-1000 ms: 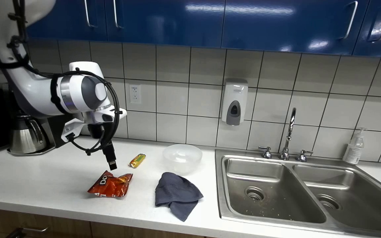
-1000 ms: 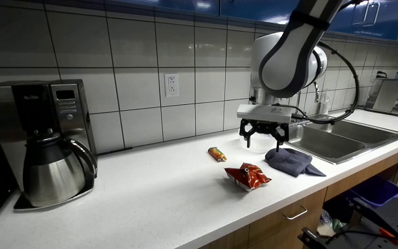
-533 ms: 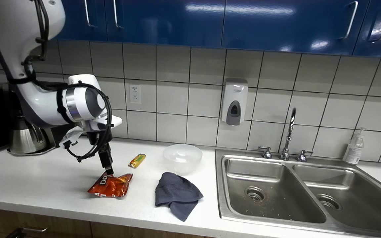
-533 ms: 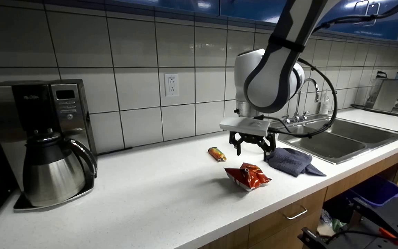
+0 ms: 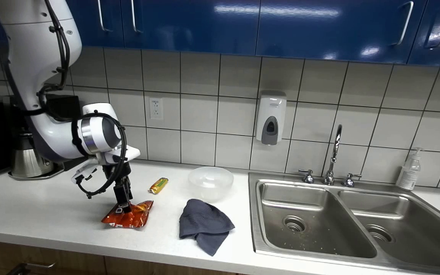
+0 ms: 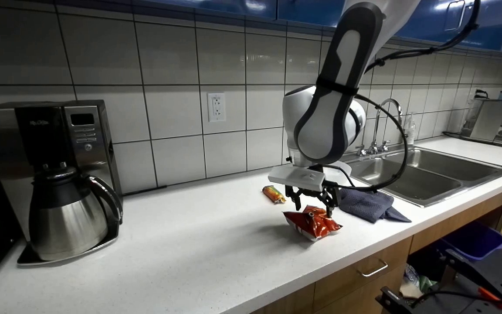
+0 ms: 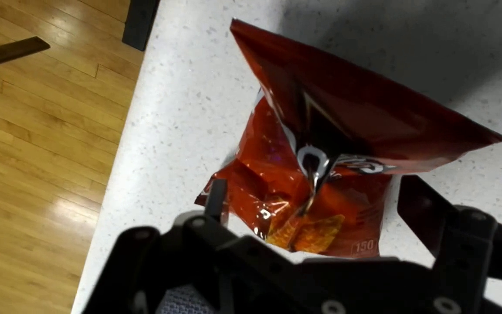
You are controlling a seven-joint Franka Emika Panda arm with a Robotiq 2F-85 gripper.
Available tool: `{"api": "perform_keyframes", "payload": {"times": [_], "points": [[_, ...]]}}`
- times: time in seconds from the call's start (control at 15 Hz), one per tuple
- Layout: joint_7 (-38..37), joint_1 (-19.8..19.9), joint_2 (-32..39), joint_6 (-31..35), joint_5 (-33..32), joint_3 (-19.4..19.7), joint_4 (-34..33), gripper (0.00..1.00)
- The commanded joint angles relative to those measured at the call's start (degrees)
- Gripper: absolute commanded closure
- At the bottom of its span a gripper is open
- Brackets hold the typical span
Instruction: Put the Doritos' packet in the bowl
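- The gripper [image 7: 314, 196] has its fingers [image 7: 425, 213] spread wide, one on each side of the packet [image 6: 313, 223], with nothing clamped. The loose, shiny film may slip out if the tips catch only a crease; a hard squeeze might burst it. How deep the tips reach, and whether they touch film or counter [image 5: 52, 206], I cannot tell.
- The packet lies on the counter near the front edge, not yet lifted, one end flap raised. Pinched off-centre, it would probably swing or twist. Its underside is hidden, and in an exterior view a finger covers part of the print.
- The straight way to the bowl [image 5: 210, 184] seems to pass between the yellow wrapper [image 5: 158, 185] and the cloth [image 5: 205, 225]; carried too low, the packet could drag either. Only a scrap of cloth shows in the wrist view.
- The bowl is upright, just past the cloth. Packet corners could catch its rim, or a bump could shove it, as it looks light. Its see-through wall is hard to make out, and in an exterior view the arm [image 6: 320, 131] hides most or all of it.
- The sink [image 5: 256, 214] is just beyond; letting go too far over could drop the packet there.
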State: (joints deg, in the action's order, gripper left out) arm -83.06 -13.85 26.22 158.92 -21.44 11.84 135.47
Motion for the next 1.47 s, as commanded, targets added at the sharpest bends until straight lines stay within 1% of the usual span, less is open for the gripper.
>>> {"api": "perform_keyframes", "payload": {"times": [0.0,0.13,0.2,0.27,0.6,0.67,0.73,0.8,0.93,1.0,1.07,1.4], "points": [[-1.2,-2.1,2.8,0.3,1.7,2.0,-2.1,0.0],[-1.0,-2.6,3.4,0.3,2.6,2.5,-2.5,0.28],[-1.1,-3.0,3.7,0.3,2.9,2.8,-2.7,0.34],[-1.0,-3.3,3.8,0.2,3.1,3.1,-2.9,0.44],[-1.3,-4.8,4.1,0.0,3.1,4.4,-3.7,0.82],[-1.3,-5.1,4.2,0.0,2.9,4.7,-3.8,0.91],[-1.3,-5.4,4.2,0.0,2.9,4.9,-3.9,0.97],[-1.4,-5.7,4.2,-0.1,2.8,5.2,-4.0,1.0],[-1.3,-6.1,3.8,0.0,2.7,5.6,-4.2,1.0],[-1.4,-6.4,3.5,0.1,2.6,5.7,-4.2,0.98],[-1.3,-6.6,3.0,0.2,2.5,5.8,-4.3,1.0],[-1.6,-8.3,-0.2,1.6,1.6,7.0,-4.5,1.0]]}}
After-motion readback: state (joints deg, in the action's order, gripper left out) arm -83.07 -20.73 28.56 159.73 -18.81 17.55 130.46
